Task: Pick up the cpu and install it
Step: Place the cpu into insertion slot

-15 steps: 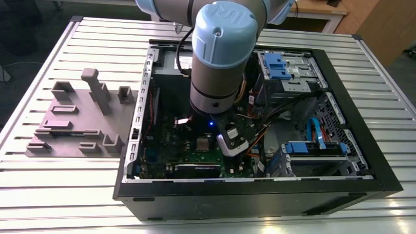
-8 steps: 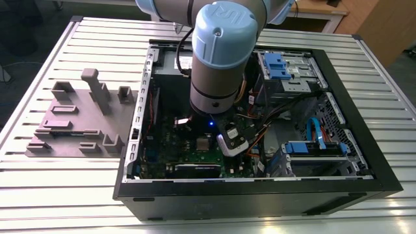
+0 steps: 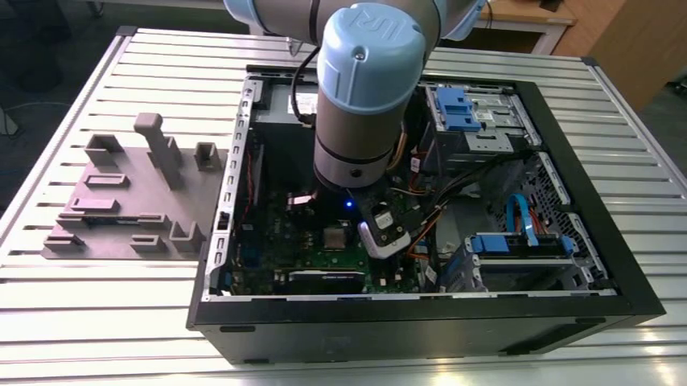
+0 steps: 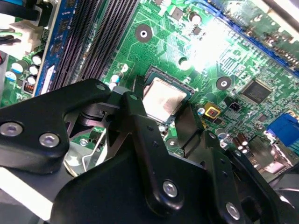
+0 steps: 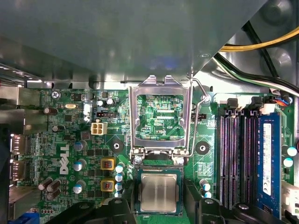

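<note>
Looks light, stiff and slick-topped, with a fragile underside: best pinched by two opposite edges of the cpu (image 5: 159, 193), lying flat in the motherboard (image 5: 74, 154) socket (image 5: 138, 191) just beside the raised load frame (image 5: 161, 84). Reaches steeply down into the open computer case (image 3: 429, 322), gripper (image 4: 160, 108) spread, fingers (image 4: 135, 121) flanking the cpu without gripping it.

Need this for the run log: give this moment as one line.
cpu: flat in socket on motherboard | socket frame: open, not over cpu | gripper: close over cpu | computer case: open on table
</note>
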You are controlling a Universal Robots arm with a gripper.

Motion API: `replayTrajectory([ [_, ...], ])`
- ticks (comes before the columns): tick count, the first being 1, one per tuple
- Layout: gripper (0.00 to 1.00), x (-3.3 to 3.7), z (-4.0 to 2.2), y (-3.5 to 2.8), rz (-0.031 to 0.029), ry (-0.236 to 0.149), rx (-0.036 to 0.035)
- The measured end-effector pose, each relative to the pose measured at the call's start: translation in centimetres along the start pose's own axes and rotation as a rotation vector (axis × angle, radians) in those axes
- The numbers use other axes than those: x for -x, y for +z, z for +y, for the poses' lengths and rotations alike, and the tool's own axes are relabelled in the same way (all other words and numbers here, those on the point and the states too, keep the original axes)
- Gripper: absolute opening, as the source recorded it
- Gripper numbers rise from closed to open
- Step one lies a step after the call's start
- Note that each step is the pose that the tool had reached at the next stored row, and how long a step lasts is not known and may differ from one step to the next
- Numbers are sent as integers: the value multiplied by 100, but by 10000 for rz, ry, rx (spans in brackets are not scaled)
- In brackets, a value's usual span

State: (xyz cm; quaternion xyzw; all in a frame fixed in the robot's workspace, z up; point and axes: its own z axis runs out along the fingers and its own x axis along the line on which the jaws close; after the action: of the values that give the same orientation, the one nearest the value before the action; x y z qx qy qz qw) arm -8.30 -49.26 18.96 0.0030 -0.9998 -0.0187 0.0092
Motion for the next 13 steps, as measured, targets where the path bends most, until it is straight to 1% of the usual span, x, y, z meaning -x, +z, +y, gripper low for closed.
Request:
replayTrajectory([
  [2,53,0,0,-14,0,0,1],
  [3,53,-1,2,-69,9,0,-1],
  [4,52,-2,3,-86,11,0,0],
  [5,46,-2,4,-102,14,0,0],
  [6,46,-2,4,-112,17,1,0],
  [7,40,-2,5,-117,20,0,1],
  [8,34,-2,5,-121,22,1,2],
  [9,34,-2,5,-125,25,0,1],
  [11,22,-2,5,-128,27,1,2],
  [12,22,-2,5,-128,27,1,2],
  [13,16,-2,5,-128,27,1,2],
])
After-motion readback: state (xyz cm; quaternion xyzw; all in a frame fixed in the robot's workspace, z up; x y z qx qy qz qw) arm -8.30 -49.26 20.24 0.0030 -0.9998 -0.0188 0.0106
